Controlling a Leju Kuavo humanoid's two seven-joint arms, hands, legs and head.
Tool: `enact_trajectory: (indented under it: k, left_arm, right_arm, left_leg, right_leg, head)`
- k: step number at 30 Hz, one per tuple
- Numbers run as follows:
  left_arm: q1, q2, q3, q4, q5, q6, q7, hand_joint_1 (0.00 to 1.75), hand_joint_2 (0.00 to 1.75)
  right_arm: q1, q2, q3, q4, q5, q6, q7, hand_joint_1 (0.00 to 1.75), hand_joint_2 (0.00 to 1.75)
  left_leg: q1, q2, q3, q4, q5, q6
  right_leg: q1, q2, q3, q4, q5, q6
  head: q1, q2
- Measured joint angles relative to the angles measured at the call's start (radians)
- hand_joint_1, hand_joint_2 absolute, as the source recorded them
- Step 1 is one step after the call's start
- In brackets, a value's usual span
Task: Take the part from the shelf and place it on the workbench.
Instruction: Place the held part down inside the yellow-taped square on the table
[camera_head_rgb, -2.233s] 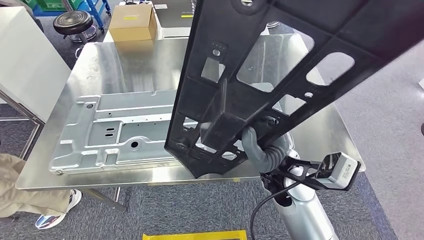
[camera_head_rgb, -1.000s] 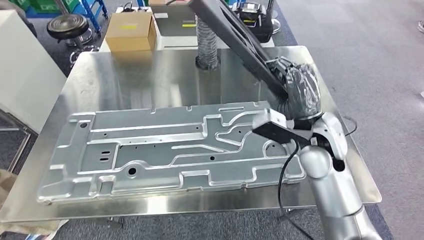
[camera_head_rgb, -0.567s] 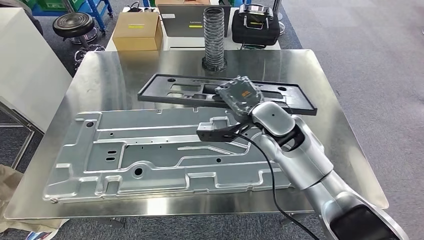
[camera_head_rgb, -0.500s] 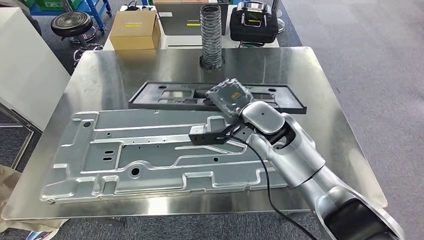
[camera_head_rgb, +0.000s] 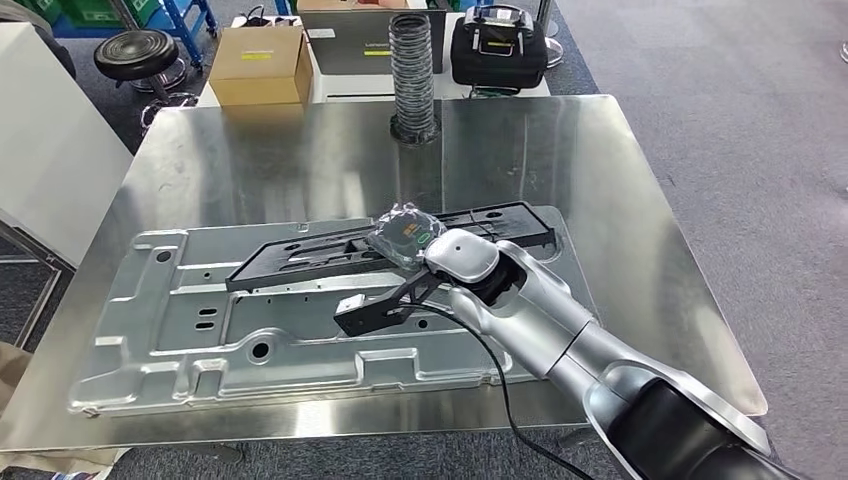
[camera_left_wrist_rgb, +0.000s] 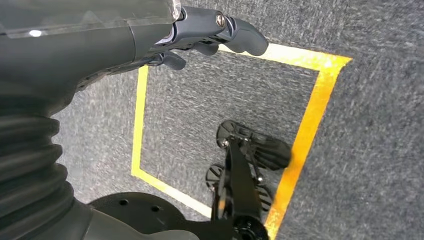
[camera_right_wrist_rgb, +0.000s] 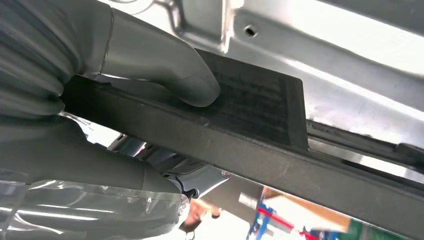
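Note:
The long black plastic part (camera_head_rgb: 300, 255) lies almost flat, slanting across the big silver stamped plate (camera_head_rgb: 200, 320) on the steel workbench (camera_head_rgb: 620, 250). My right hand (camera_head_rgb: 405, 235), in a clear cover, grips the part near its middle. In the right wrist view the thumb (camera_right_wrist_rgb: 165, 70) presses on the black part's (camera_right_wrist_rgb: 260, 150) ribbed face, the other fingers wrap beneath it, and the silver plate (camera_right_wrist_rgb: 320, 65) lies close behind. My left hand (camera_left_wrist_rgb: 220, 35) hangs over the grey floor, holding nothing, fingers loosely bent.
At the far edge of the bench stand a coiled grey hose (camera_head_rgb: 411, 75), a cardboard box (camera_head_rgb: 258, 65) and a black case (camera_head_rgb: 497, 48). A stool (camera_head_rgb: 138, 50) and a white cabinet (camera_head_rgb: 50, 150) are at the left. Yellow floor tape (camera_left_wrist_rgb: 310, 115) lies below my left hand.
My right arm swung the black part down from upright to flat, then drew it toward me from the bare bench top onto the silver plate. The hand still holds it.

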Motion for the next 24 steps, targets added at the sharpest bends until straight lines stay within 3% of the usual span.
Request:
enact_trajectory:
  k: [2, 4, 5, 7, 8, 9, 10, 11, 13, 15, 17, 19, 20, 23, 24]
  left_arm:
    - [0.002, -0.002, -0.006, 0.000, 0.003, 0.000, -0.001, 0.00, 1.75]
    - [0.003, -0.003, -0.011, 0.000, 0.004, 0.000, -0.004, 0.00, 1.75]
    - [0.003, -0.004, -0.013, 0.000, 0.005, 0.000, -0.007, 0.00, 1.75]
    - [0.003, -0.004, -0.016, 0.000, 0.007, 0.000, -0.013, 0.00, 1.75]
    - [0.003, -0.004, -0.017, 0.000, 0.007, -0.001, -0.016, 0.00, 1.75]
    - [0.003, -0.004, -0.018, 0.000, 0.008, -0.001, -0.020, 0.00, 1.75]
    - [0.004, -0.004, -0.020, 0.000, 0.007, -0.002, -0.024, 0.00, 1.75]
    - [0.004, -0.004, -0.023, 0.000, 0.006, -0.003, -0.031, 0.00, 1.75]
    - [0.003, -0.006, -0.029, 0.000, 0.003, -0.006, -0.049, 0.00, 1.75]
    - [0.002, -0.009, -0.035, 0.000, 0.002, -0.009, -0.064, 0.00, 1.75]
    - [0.002, -0.009, -0.038, 0.000, 0.002, -0.013, -0.074, 0.00, 1.75]
    - [0.003, -0.009, -0.040, 0.000, 0.003, -0.018, -0.084, 0.00, 1.75]
    - [0.002, -0.009, -0.040, 0.000, 0.003, -0.020, -0.088, 0.00, 1.75]
    - [0.004, -0.008, -0.041, 0.000, 0.004, -0.021, -0.094, 0.00, 1.75]
    - [0.006, -0.008, -0.041, 0.000, 0.005, -0.020, -0.094, 0.00, 1.75]
  right_arm:
    - [0.000, 0.000, 0.011, 0.005, -0.011, 0.002, 0.028, 1.75, 1.75]
    - [0.000, 0.001, 0.019, 0.007, -0.020, -0.001, 0.054, 1.75, 1.75]
    - [0.000, 0.001, 0.022, 0.009, -0.022, -0.005, 0.065, 1.75, 1.75]
    - [0.002, 0.001, 0.027, 0.019, -0.023, -0.016, 0.085, 1.75, 1.75]
    - [0.004, 0.000, 0.030, 0.025, -0.023, -0.022, 0.092, 1.75, 1.75]
    - [0.007, 0.000, 0.033, 0.032, -0.023, -0.028, 0.099, 1.75, 1.75]
    - [0.009, 0.001, 0.036, 0.037, -0.023, -0.033, 0.105, 1.75, 1.75]
    - [0.010, 0.001, 0.038, 0.042, -0.023, -0.039, 0.110, 1.75, 1.75]
    - [0.010, 0.002, 0.040, 0.048, -0.023, -0.049, 0.117, 1.75, 1.75]
    - [0.011, 0.005, 0.040, 0.054, -0.023, -0.056, 0.122, 0.87, 0.87]
    - [0.014, 0.006, 0.040, 0.058, -0.023, -0.060, 0.126, 0.00, 0.00]
    - [0.015, 0.007, 0.040, 0.061, -0.024, -0.065, 0.128, 0.00, 0.00]
    - [0.016, 0.008, 0.040, 0.061, -0.024, -0.069, 0.128, 0.00, 0.00]
    - [0.024, 0.009, 0.040, 0.062, -0.026, -0.074, 0.128, 0.00, 0.00]
    - [0.030, 0.009, 0.040, 0.063, -0.027, -0.075, 0.128, 0.00, 0.00]
  left_leg:
    - [-0.001, 0.000, 0.001, -0.004, 0.001, 0.013]
    - [0.001, 0.001, 0.003, -0.008, 0.004, 0.026]
    - [0.002, 0.001, 0.004, -0.011, 0.006, 0.031]
    - [0.002, 0.002, 0.004, -0.011, 0.005, 0.036]
    - [0.001, 0.002, 0.004, -0.010, 0.005, 0.037]
    - [0.001, 0.001, 0.004, -0.010, 0.005, 0.037]
    - [0.001, 0.000, 0.004, -0.009, 0.005, 0.037]
    - [0.000, 0.000, 0.005, -0.008, 0.004, 0.037]
    - [-0.003, -0.001, 0.005, -0.007, 0.002, 0.034]
    - [-0.006, -0.001, 0.004, -0.007, 0.001, 0.027]
    - [-0.007, 0.000, 0.006, -0.011, 0.002, 0.016]
    - [-0.007, 0.001, 0.001, 0.007, -0.014, 0.006]
    - [-0.007, 0.002, -0.014, 0.043, -0.037, 0.002]
    - [-0.004, 0.002, -0.100, 0.232, -0.126, -0.007]
    - [-0.003, 0.002, -0.117, 0.268, -0.133, -0.009]
  right_leg:
    - [0.001, 0.000, -0.001, -0.001, 0.000, 0.009]
    - [-0.002, 0.000, -0.013, 0.029, -0.022, 0.020]
    - [-0.003, -0.001, -0.032, 0.072, -0.047, 0.025]
    - [-0.006, -0.001, -0.097, 0.210, -0.111, 0.031]
    - [-0.006, -0.001, -0.126, 0.268, -0.129, 0.032]
    - [-0.006, -0.001, -0.142, 0.297, -0.130, 0.032]
    - [-0.006, -0.001, -0.136, 0.280, -0.110, 0.029]
    - [-0.005, -0.001, -0.113, 0.226, -0.076, 0.025]
    - [0.000, -0.002, -0.044, 0.078, -0.011, 0.011]
    - [0.005, -0.003, -0.012, 0.004, 0.009, 0.002]
    - [0.005, -0.003, -0.010, -0.004, 0.010, -0.002]
    - [-0.001, -0.003, -0.003, -0.016, 0.016, -0.009]
    - [-0.005, -0.003, 0.001, -0.022, 0.019, -0.013]
    - [-0.005, -0.005, 0.004, -0.024, 0.019, -0.018]
    - [-0.005, -0.004, 0.004, -0.023, 0.019, -0.018]
  head:
    - [0.000, 0.000]
    - [0.003, 0.000]
    - [0.004, 0.000]
    - [0.007, 0.000]
    - [0.007, 0.000]
    - [0.007, 0.000]
    - [0.007, 0.000]
    - [0.007, 0.000]
    - [0.006, 0.000]
    - [0.006, 0.000]
    - [0.006, 0.000]
    - [0.005, 0.000]
    - [0.004, 0.000]
    - [0.002, 0.000]
    - [0.002, 0.000]
